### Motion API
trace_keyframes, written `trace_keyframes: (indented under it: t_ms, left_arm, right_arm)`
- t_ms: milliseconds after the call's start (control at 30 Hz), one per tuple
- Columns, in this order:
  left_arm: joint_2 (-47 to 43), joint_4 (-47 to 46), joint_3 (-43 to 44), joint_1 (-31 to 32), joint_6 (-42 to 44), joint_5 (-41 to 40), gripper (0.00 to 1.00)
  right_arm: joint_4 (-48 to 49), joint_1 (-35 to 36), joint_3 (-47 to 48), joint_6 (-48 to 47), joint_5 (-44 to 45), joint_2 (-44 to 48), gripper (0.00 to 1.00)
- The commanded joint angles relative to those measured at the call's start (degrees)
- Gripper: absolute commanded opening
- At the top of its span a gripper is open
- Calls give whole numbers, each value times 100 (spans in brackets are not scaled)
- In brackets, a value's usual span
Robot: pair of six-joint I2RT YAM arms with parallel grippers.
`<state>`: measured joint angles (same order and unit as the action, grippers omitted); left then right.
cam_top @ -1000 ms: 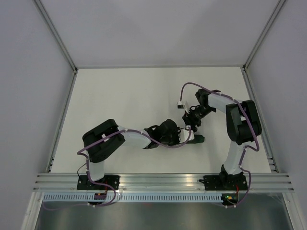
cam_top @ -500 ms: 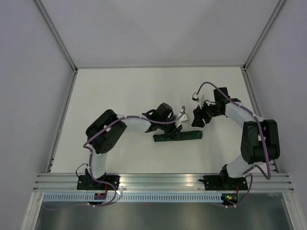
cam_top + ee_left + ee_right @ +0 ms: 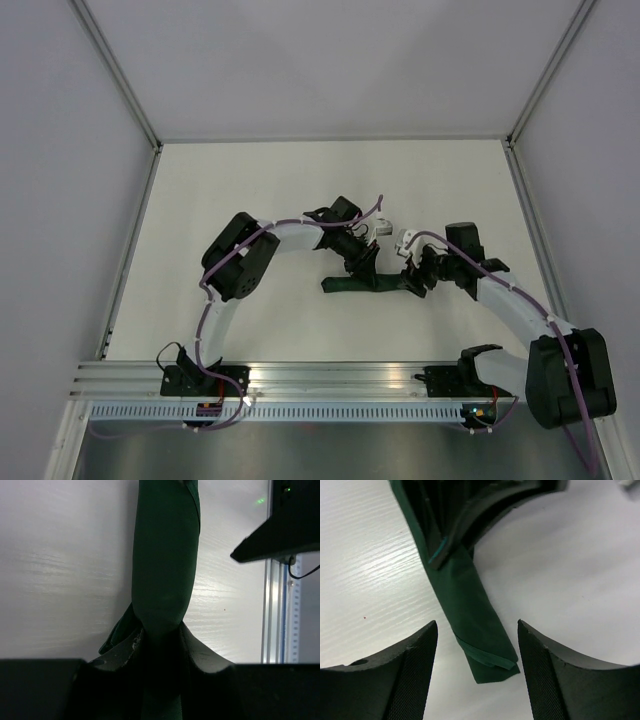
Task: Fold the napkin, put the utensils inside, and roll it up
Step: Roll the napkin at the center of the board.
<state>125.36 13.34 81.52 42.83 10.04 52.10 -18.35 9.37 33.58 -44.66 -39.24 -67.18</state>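
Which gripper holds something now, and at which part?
The left gripper pinches the rolled napkin near its middle. The right gripper is open around the roll's end, holding nothing.

The napkin (image 3: 165,555) is matt green cloth; the tabletop (image 3: 60,570) white, faintly grained, slightly glossy; right end effector (image 3: 477,652) pads (image 3: 415,680) finely textured black.

Rolled napkin (image 3: 165,570) clamped in left end effector (image 3: 161,645), stretching away over white table (image 3: 60,555), metal rail (image 3: 277,610) at right
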Motion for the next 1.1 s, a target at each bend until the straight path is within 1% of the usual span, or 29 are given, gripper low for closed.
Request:
trace_keyframes:
  t_ms: [0,33,133,500,700,767,933,1067]
  left_arm:
    - [383,949,312,-73,-82,415,25]
    - [488,1064,391,-82,-55,468,25]
    - [621,1301,646,-99,-29,529,25]
    - [823,1487,1033,-117,-90,767,28]
    - [858,1566,1138,-126,-108,819,29]
    - [876,1592,1147,-126,-108,837,30]
    - [867,1645,1138,-126,-55,969,38]
    - [911,1724,1200,-117,-29,1031,40]
  right_arm:
    - [683,407,-395,-420,284,363,71]
    - [710,643,-449,-446,364,398,72]
    - [789,1004,-519,-473,540,346,72]
    - [1000,1858,-713,-561,1068,3,71]
    - [1290,2051,-783,-535,1348,-146,69]
    - [1360,2060,-766,-535,1393,-269,67]
    - [1448,2069,-757,-543,1446,-428,61]
    - [1536,2061,-792,-552,1516,-445,57]
